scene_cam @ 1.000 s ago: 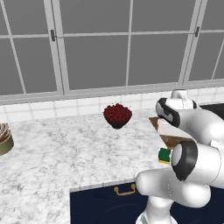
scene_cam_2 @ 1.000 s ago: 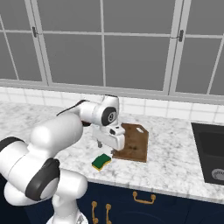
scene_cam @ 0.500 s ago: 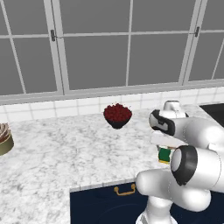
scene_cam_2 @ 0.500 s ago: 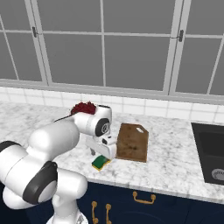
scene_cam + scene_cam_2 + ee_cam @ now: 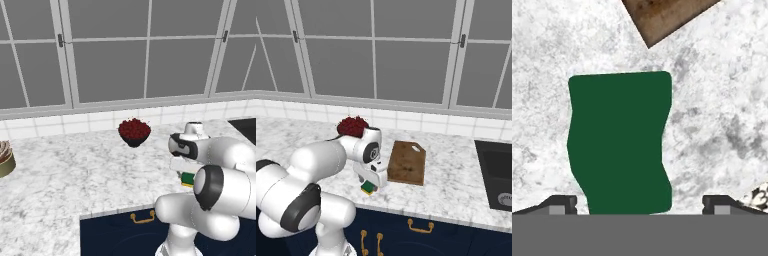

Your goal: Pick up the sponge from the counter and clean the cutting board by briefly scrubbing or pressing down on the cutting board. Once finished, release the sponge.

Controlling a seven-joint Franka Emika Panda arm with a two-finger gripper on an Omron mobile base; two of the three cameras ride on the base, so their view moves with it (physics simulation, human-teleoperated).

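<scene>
While the claw [image 5: 639, 204] gapes, one sponge [image 5: 619, 142] lies beside one cutting board [image 5: 407, 163].

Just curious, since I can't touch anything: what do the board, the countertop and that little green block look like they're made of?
The cutting board looks like matte brown wood with grain. The counter looks like polished marble, white with grey veins. The sponge seems soft foam: dark green top over yellow.

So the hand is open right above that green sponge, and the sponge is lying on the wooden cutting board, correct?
Not quite. The hand is open above the sponge, but the sponge lies on the marble counter, beside the cutting board, not on it. The hand view shows bare marble between them.
</scene>
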